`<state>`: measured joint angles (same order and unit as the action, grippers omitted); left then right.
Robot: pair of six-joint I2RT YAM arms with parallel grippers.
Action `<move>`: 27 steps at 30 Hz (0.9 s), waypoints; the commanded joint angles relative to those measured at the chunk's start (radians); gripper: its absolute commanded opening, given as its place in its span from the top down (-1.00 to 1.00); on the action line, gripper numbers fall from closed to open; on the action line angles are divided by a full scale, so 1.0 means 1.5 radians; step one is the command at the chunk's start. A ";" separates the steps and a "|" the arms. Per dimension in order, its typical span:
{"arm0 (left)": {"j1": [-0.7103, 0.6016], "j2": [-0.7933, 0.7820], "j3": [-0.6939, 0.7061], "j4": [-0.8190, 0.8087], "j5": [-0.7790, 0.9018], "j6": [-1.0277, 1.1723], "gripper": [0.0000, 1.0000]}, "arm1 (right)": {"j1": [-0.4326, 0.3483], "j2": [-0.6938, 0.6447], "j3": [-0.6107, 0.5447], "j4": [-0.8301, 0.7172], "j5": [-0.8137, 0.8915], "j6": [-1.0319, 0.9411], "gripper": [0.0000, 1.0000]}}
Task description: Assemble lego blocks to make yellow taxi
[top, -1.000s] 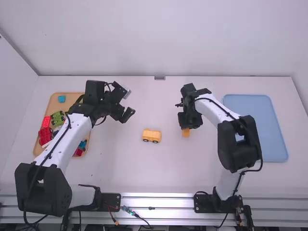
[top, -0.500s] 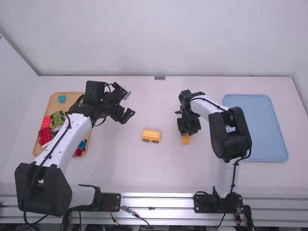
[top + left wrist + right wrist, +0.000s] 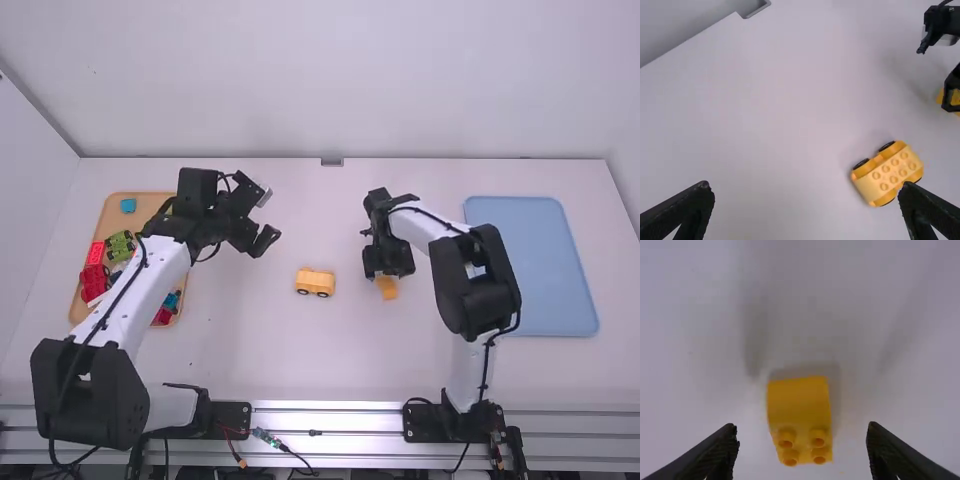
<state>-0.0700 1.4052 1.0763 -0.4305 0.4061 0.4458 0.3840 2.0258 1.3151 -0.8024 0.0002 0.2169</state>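
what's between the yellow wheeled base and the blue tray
The smaller yellow block, with the right gripper over it, then part of the right arm, as the high view shows.

White table [image 3: 250,350] (trays [image 3: 535,265], yellow blocks [image 3: 316,281])

wheeled block [image 3: 880,186]: smooth plastic | rail [image 3: 350,419]: shiny metal | blue tray [image 3: 545,265]: matt

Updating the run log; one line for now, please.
Right gripper: open over yellow block | left gripper: open, empty | wheeled base: on table | block and base: apart
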 commanded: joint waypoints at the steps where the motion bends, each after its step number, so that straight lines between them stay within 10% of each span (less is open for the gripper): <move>1: -0.001 0.003 0.010 0.002 0.000 0.007 -0.98 | 0.021 -0.074 -0.056 0.041 0.018 -0.003 -0.41; 16: -0.001 0.003 0.010 0.000 0.001 0.007 -0.98 | 0.002 -0.340 -0.453 0.468 0.025 -0.008 -0.54; 27: -0.002 0.003 0.010 0.009 0.050 0.007 -0.98 | -0.025 -0.299 -0.366 0.327 0.001 -0.003 -0.48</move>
<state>-0.0700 1.4052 1.0763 -0.4149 0.4511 0.4458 0.3286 1.5570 0.7071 -0.3038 -0.0093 0.2089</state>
